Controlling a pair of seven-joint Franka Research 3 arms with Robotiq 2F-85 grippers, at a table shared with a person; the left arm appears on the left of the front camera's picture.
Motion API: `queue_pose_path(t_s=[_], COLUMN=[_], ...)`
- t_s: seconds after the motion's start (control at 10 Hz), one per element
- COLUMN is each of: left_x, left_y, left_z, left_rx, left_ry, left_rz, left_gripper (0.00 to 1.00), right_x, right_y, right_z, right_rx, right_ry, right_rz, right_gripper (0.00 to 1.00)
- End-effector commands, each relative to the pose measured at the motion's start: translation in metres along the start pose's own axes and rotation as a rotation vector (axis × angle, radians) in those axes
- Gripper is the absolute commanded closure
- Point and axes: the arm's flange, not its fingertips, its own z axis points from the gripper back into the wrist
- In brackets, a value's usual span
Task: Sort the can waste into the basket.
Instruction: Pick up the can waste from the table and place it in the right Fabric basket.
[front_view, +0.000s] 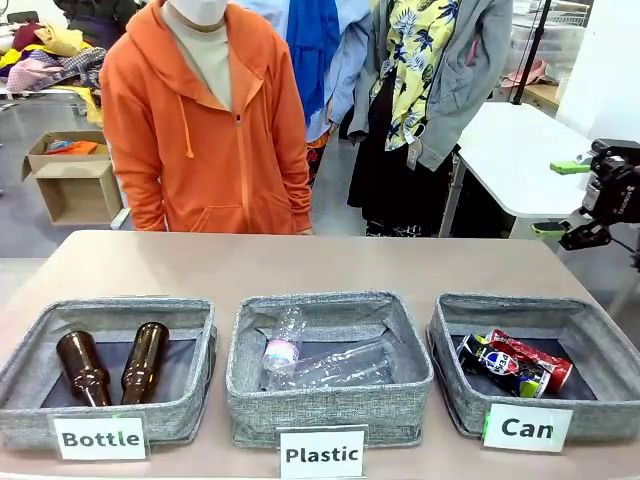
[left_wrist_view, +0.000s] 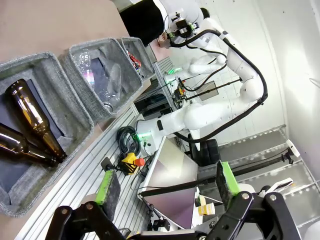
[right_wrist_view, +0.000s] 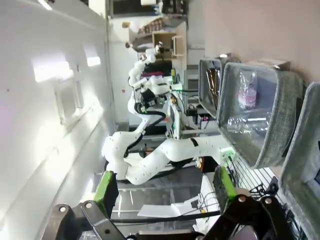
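Observation:
Two crushed cans lie side by side on the dark floor of the grey basket (front_view: 470, 395) behind the white "Can" label, at the table's right end. One can is shiny red (front_view: 540, 362); the other is black and silver (front_view: 495, 362). My right gripper (front_view: 560, 198) hangs open and empty beyond the table's right edge, above and behind that basket. In its wrist view the right gripper (right_wrist_view: 165, 187) has green pads wide apart with nothing between. My left gripper (left_wrist_view: 165, 184) is also open and empty, off the table's near side, with the can basket (left_wrist_view: 142, 50) far off.
A "Plastic" basket (front_view: 330, 400) with clear bottles stands in the middle. At the left, a "Bottle" basket (front_view: 30, 395) holds two brown glass bottles (front_view: 145, 360). A person in an orange hoodie (front_view: 205, 130) stands at the far edge. Bare tabletop (front_view: 320, 265) lies behind the baskets.

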Motion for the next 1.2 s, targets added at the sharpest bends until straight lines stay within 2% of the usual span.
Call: queue_pose_path(t_s=[0.0,1.1], left_x=[-0.0006,-0.0006], left_y=[-0.002,-0.002], left_z=[0.0014,0.0014], left_rx=[-0.012,-0.012], left_ry=[0.002,0.002], left_rz=[-0.004,-0.004], left_gripper=[0.0,0.0], right_x=[-0.0011,-0.0011], right_y=[0.0029,0.0029], right_z=[0.0071,0.0071], right_rx=[-0.009,-0.009], right_ry=[0.022,0.022], right_rz=[0.026,0.026], right_gripper=[0.0,0.0])
